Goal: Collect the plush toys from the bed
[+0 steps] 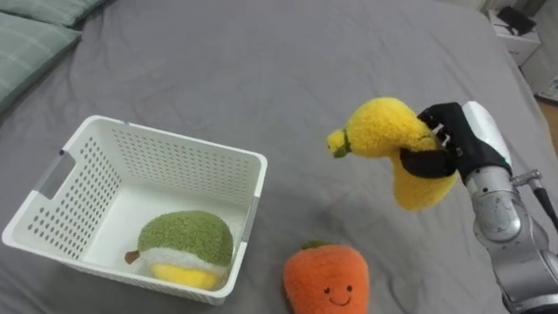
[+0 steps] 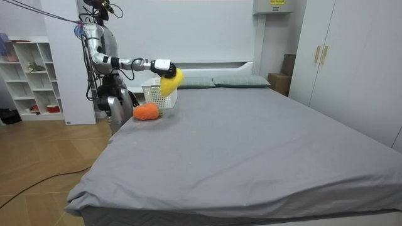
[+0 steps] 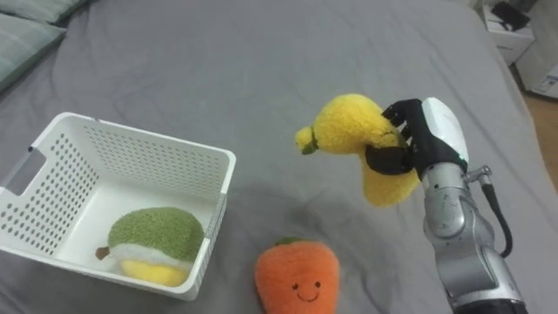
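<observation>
My right hand (image 1: 453, 139) (image 3: 427, 139) (image 2: 163, 65) is shut on a yellow plush banana (image 1: 392, 144) (image 3: 357, 139) (image 2: 171, 80) and holds it in the air above the grey bed (image 1: 305, 78), to the right of a white perforated basket (image 1: 113, 157) (image 3: 87, 153) (image 2: 152, 94). Inside the basket lies a green and yellow plush toy (image 1: 185, 249) (image 3: 157, 244). An orange plush carrot with a smiling face (image 1: 327, 279) (image 3: 296, 277) (image 2: 146, 112) lies on the bed just right of the basket's near corner, below the banana.
Pale green pillows (image 1: 35, 35) lie at the far left of the bed. In the room view the robot stands at the bed's side by a white shelf (image 2: 31, 75); a wardrobe (image 2: 345, 56) stands on the room view's right.
</observation>
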Motion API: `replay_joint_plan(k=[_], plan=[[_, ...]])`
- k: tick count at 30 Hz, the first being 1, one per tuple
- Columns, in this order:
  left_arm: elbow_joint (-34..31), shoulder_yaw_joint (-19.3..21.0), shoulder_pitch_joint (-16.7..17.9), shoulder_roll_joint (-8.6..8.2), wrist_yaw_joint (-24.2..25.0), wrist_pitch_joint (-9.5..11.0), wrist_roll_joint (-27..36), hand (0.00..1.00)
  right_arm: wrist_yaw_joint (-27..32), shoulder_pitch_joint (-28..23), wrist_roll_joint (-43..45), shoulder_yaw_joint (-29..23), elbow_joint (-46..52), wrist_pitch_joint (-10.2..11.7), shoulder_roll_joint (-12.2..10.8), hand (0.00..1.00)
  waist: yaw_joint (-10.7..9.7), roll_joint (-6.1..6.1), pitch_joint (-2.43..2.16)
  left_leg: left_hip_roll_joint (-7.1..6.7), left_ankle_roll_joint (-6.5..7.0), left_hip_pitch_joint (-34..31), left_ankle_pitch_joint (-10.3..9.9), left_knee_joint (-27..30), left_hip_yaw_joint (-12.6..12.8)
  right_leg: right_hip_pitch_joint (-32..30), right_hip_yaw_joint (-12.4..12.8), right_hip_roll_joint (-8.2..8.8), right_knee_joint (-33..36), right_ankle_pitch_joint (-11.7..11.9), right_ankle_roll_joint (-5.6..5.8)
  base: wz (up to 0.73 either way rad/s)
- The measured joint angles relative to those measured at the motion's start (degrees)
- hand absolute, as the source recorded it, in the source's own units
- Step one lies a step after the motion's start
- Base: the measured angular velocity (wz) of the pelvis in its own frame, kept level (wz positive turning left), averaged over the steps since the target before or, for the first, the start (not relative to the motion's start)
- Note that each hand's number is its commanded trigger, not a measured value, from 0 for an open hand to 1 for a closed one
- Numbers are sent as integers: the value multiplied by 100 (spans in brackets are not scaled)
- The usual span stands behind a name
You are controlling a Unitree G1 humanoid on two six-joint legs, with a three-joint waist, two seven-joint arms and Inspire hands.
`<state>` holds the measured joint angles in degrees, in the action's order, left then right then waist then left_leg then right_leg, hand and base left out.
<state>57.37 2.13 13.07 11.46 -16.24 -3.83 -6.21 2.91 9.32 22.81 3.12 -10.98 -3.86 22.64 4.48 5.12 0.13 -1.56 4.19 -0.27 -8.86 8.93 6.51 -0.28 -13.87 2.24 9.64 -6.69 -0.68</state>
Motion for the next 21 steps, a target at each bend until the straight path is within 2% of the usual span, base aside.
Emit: replay_joint_plan(k=[6,10,14,16,21], plan=[[-5,5,-8,-81,-87,-1,-117,0,-349,1,-5,0,796,1,-18,100,12,-18,11,3,0,99,0,-46,14,74,30,-9,-7,-1,2,-2],[-7,14,-32,-84,-102,-3,-459,0,-592,0,21,36,1300,-129,-32,100,161,-16,11,17,-2,165,0,-112,128,66,158,-31,2,-1,2,-15],[-2,47,-108,-120,-100,-57,-742,0,-756,1,95,39,1659,-215,-52,100,221,8,15,18,-5,221,-4,-129,114,141,157,-35,-6,-3,4,-1],[3,49,-145,-149,-77,-122,-835,0,-893,2,131,41,1865,-277,-148,100,242,36,0,17,-5,223,-3,-128,106,146,147,-33,-5,-3,4,2],[3,110,-233,-210,-7,-219,-970,0,-1243,12,232,71,2166,-382,-323,100,378,35,1,14,-5,244,-3,-128,107,143,151,-33,-5,-3,5,0]])
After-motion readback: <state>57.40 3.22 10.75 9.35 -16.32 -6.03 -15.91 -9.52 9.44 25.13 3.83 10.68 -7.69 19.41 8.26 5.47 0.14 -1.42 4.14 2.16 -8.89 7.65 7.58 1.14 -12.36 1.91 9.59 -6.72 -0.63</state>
